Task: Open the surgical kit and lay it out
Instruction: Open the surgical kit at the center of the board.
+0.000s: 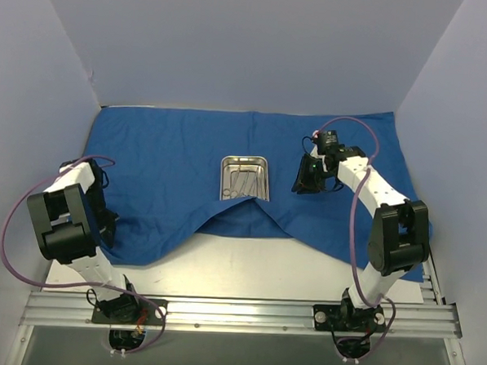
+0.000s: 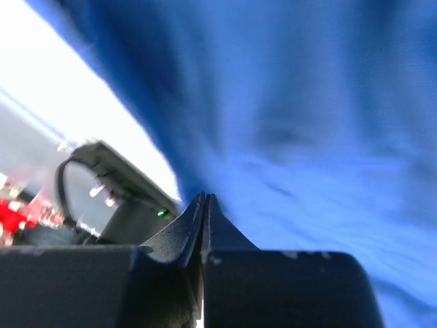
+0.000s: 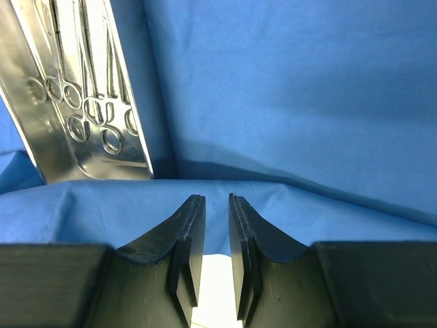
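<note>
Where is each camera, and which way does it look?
Top camera: above and behind the robot, looking down on the royal-blue cloth sheet and small shiny rectangular steel tray; left arm and right arm show.
Left wrist: on that arm, close against the cloth; shut jaws show.
Right wrist: on that arm, facing the tray of thin ring-handled steel instruments; slightly parted, empty jaws show.
Shared: top and right wrist both see the tray; all see the cloth.
</note>
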Motion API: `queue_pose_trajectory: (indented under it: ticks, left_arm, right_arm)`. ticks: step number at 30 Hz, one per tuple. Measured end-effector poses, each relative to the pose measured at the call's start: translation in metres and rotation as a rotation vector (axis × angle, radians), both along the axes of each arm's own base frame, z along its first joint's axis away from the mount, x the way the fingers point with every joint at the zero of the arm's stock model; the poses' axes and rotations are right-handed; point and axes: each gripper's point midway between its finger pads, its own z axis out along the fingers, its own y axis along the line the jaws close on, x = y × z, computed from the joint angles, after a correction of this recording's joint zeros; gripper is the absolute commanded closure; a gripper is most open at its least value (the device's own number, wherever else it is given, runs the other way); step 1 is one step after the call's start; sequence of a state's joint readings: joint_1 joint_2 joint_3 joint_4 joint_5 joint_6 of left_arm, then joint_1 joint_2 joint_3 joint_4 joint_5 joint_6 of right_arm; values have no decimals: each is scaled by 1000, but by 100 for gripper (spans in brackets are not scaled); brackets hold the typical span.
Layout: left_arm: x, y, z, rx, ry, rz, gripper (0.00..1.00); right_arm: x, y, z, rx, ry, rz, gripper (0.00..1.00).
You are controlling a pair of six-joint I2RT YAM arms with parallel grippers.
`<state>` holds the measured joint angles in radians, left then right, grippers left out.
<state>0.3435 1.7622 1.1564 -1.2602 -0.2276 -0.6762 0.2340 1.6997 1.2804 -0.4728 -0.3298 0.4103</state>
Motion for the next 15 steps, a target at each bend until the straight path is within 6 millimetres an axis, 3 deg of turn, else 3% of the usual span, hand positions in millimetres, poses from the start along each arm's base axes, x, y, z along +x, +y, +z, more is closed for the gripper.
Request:
queue_pose_trajectory:
  ticks: [4, 9, 12, 15]
  left_arm:
    - [-23, 6, 7, 67, 57, 54, 98]
    - [-33, 26, 17, 131, 46, 138, 98]
    - [-16, 38, 39, 181, -45, 134, 98]
    - [29, 37, 77, 176, -245, 38, 98]
  right_arm:
    - [0, 1, -4, 7, -2, -1, 78]
    - [-3, -1, -12, 9, 20, -4, 79]
    - [-4, -2, -13, 13, 24, -6, 78]
    - [-3, -4, -13, 15, 27, -13, 78]
